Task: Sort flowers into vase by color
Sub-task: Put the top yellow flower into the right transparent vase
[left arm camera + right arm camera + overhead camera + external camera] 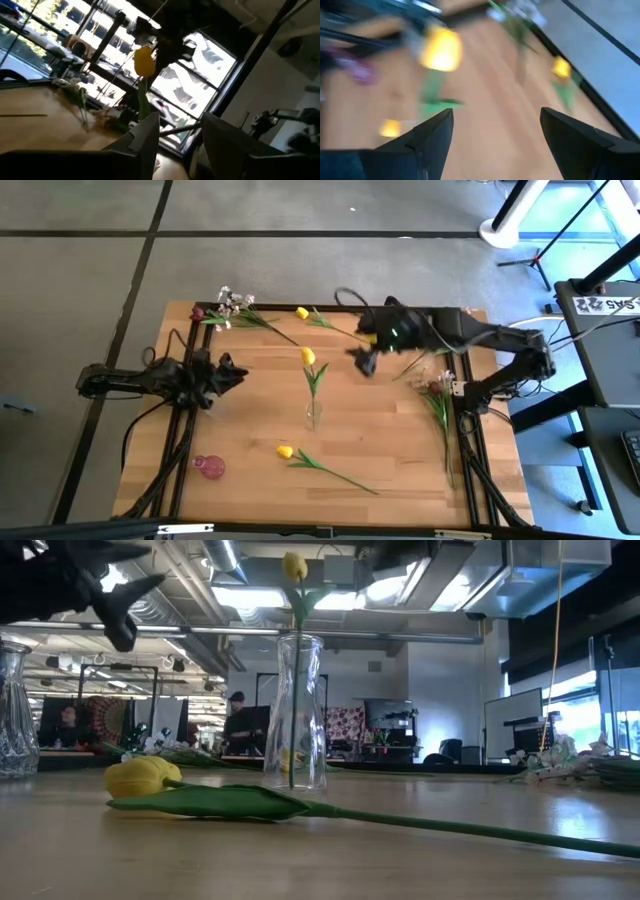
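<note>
A clear glass vase stands mid-table with one yellow tulip upright in it, its stem inside the vase. A second yellow tulip lies on the near part of the table. A third yellow tulip lies by the far edge. White-pink sprays lie far left beside a dark red bloom; more sprays lie right. My left gripper hovers open left of the vase. My right gripper hovers open, raised, right of the standing tulip.
A small pink glass vase stands near the table's near-left corner. Bare wood lies between the vase and the right-hand sprays. The room behind holds desks, screens and a person.
</note>
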